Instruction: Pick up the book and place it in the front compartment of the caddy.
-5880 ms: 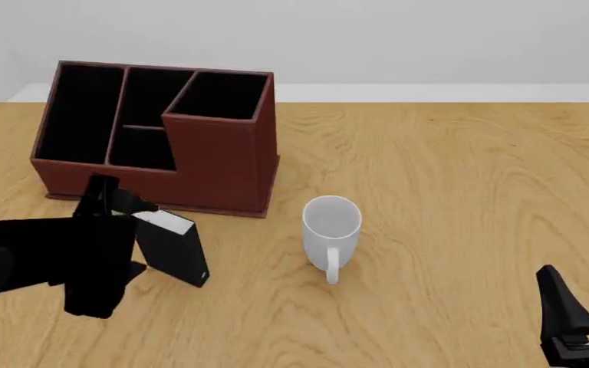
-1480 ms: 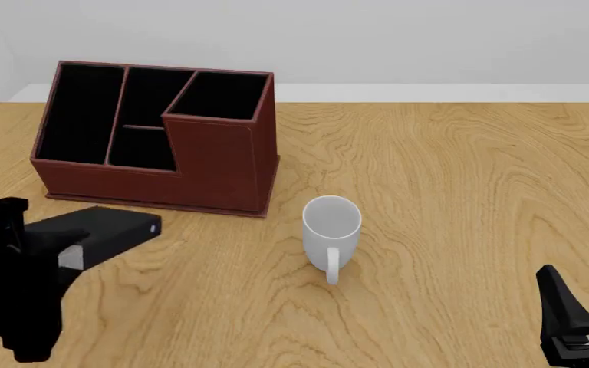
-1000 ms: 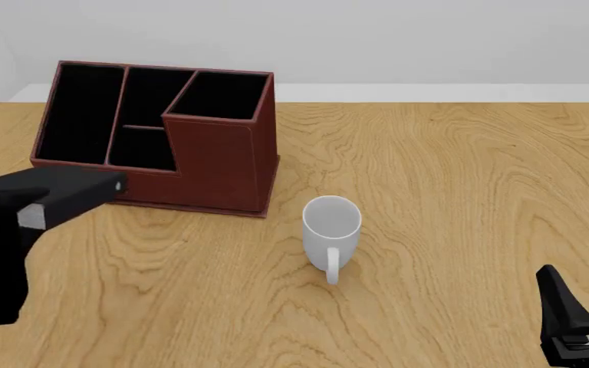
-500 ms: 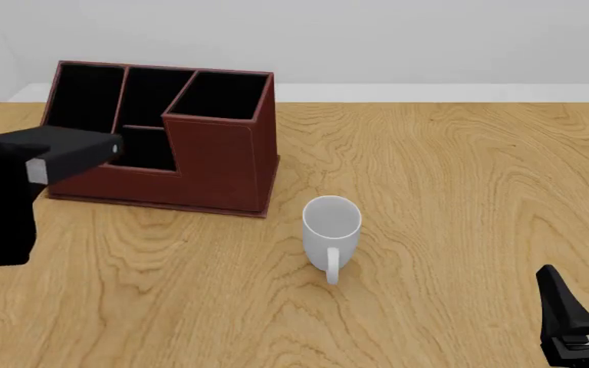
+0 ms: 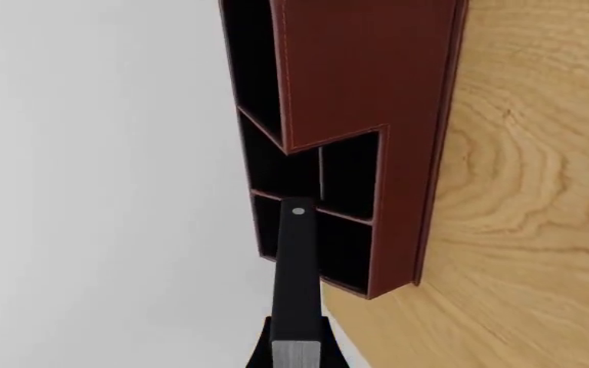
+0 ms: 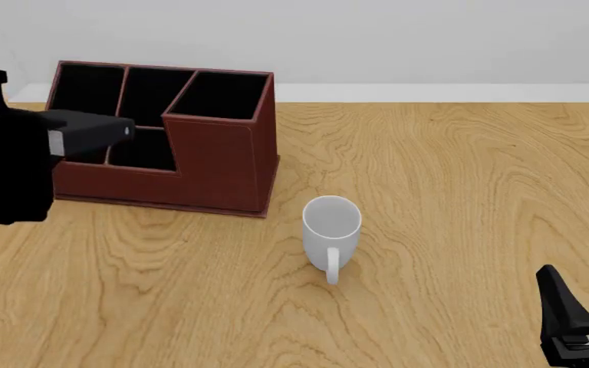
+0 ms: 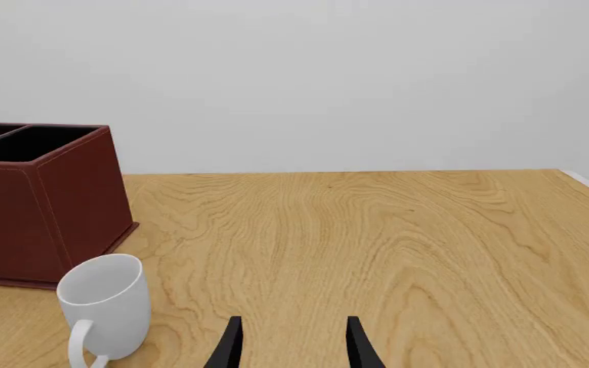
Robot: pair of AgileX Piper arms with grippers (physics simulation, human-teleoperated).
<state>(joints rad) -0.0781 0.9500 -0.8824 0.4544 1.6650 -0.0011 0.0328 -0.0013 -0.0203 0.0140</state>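
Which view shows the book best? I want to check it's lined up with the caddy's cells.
The left wrist view: the book runs lengthwise from the left end effector toward the caddy, its marked end over the open cells. The front view shows the book side-on, partly hidden by the arm. The right wrist view shows only the caddy's tall corner.

No readable text, label, brand or number shows anywhere. The book (image 6: pixel 88 131) carries only a tiny pale round mark on its spine end, too small to read as a sign.
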